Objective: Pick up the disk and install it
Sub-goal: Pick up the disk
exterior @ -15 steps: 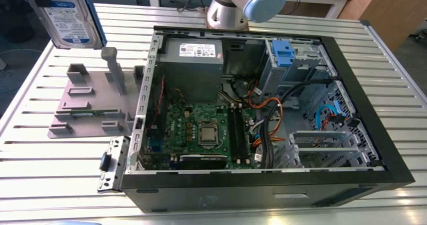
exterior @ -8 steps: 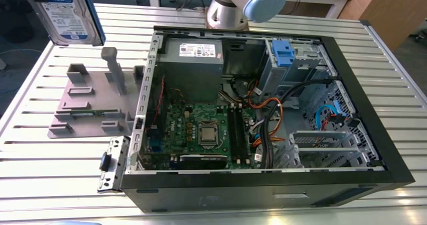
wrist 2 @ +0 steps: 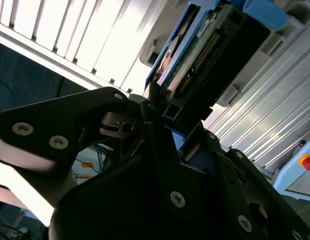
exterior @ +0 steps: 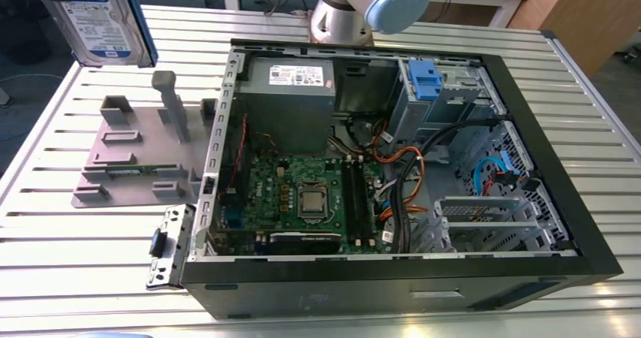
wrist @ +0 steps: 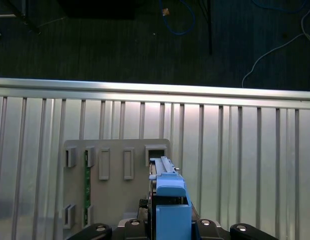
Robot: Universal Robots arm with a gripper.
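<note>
Pincer (wrist 2: 149, 114) is pinched shut on the disk (wrist 2: 207, 47). In the second wrist view I see its black fingers (wrist 2: 54, 125) clamped on one end of the drive, with the blue bracket and the connector side facing the camera. On my exterior view the disk (exterior: 95, 21) hangs in the air above the grey fixture plate (exterior: 140, 154), label side showing, apart from the plate's upright posts. The first wrist view looks down past the blue bracket (wrist: 171, 202) onto that plate, which lies on the slatted tabletop (wrist: 235, 150). The open computer case (exterior: 401, 165) sits just beside the plate.
</note>
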